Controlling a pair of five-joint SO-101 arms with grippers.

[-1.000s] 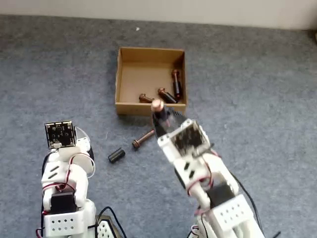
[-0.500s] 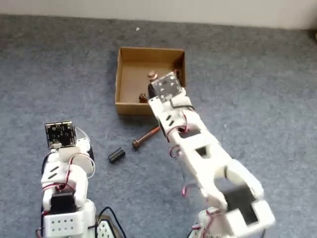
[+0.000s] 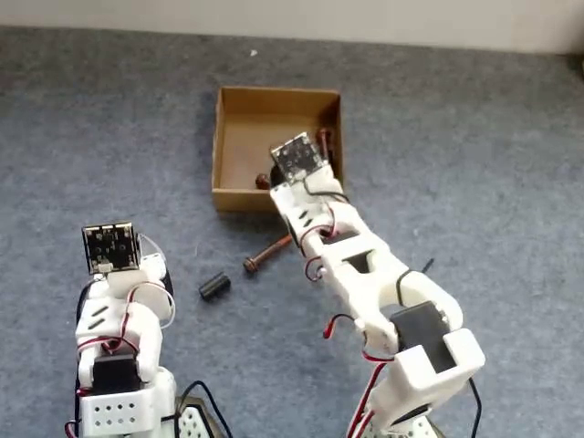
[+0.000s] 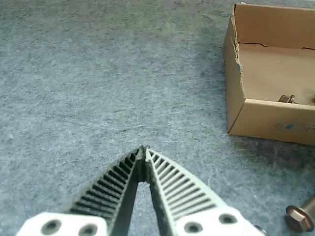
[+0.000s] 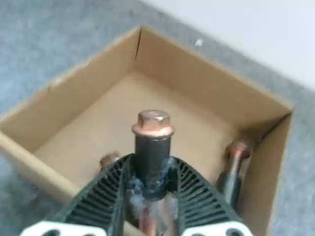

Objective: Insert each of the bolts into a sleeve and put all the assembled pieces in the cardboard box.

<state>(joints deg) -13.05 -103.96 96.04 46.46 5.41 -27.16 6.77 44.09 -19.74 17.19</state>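
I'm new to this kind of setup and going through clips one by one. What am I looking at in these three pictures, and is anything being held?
Two small white robot arms stand side by side on a grey carpet. The wide picture comes from a fixed camera looking down. The other two come from a camera on each arm's wrist, looking along its claw. The right claw hangs over the cardboard box, shut on an assembled piece: a bolt pushed into a black sleeve. Other bolts lie in the box. The left claw is shut on nothing, above the carpet. Outside the box lie one loose bolt and one loose sleeve.
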